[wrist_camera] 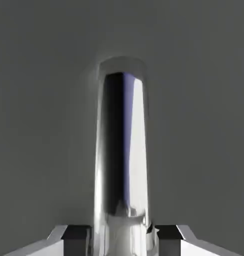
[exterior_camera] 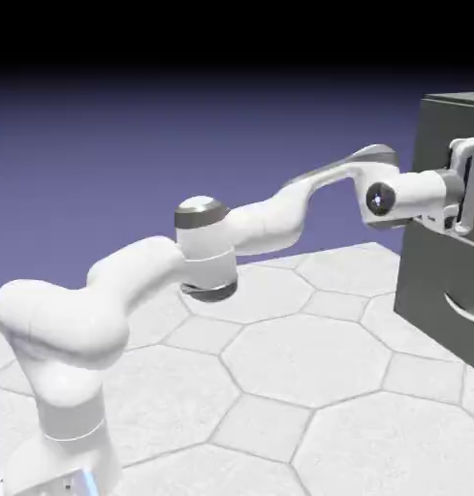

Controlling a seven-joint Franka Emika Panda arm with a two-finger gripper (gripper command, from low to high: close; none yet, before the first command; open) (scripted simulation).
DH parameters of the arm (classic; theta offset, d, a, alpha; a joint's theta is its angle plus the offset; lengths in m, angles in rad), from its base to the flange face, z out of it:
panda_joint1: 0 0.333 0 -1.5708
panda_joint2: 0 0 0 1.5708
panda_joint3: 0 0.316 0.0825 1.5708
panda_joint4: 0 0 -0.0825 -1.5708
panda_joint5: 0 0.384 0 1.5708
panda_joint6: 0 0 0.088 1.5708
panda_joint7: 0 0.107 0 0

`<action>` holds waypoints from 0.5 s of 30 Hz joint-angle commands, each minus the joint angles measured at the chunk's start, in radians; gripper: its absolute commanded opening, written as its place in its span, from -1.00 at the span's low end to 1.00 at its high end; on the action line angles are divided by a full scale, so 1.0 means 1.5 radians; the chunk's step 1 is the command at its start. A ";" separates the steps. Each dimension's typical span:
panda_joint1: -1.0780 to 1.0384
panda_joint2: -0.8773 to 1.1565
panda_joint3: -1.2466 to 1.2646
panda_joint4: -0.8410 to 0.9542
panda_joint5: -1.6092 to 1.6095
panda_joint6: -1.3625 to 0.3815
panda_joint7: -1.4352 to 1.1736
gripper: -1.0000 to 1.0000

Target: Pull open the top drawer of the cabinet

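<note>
We see the white arm (exterior_camera: pixel 269 228) stretched over the pale tiled floor (exterior_camera: pixel 303 358), from its base at the exterior view's lower left to the dark grey cabinet (exterior_camera: pixel 458 98) at the exterior view's right edge. Our hand (wrist_camera: pixel 122 240) is clamped on the silver bar handle (wrist_camera: pixel 121 140) of the top drawer (wrist_camera: pixel 198 125), with one dark fingertip on either side of the bar. That drawer is the upper one in the cabinet, and in the hand view its flat grey front fills the space behind the handle. Below it, we make out the lower drawer front (exterior_camera: pixel 426 291) with its curved silver handle (exterior_camera: pixel 463 308), apart from our hand. In the exterior view, the hand and the picture's edge hide much of the top drawer from us.
</note>
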 commanded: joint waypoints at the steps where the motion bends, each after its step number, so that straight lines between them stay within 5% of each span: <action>1: 0.014 -0.001 -0.001 -0.024 0.004 -0.010 -0.006 -1.00; 15: 0.216 -0.017 -0.013 -0.362 0.036 -0.144 -0.073 -1.00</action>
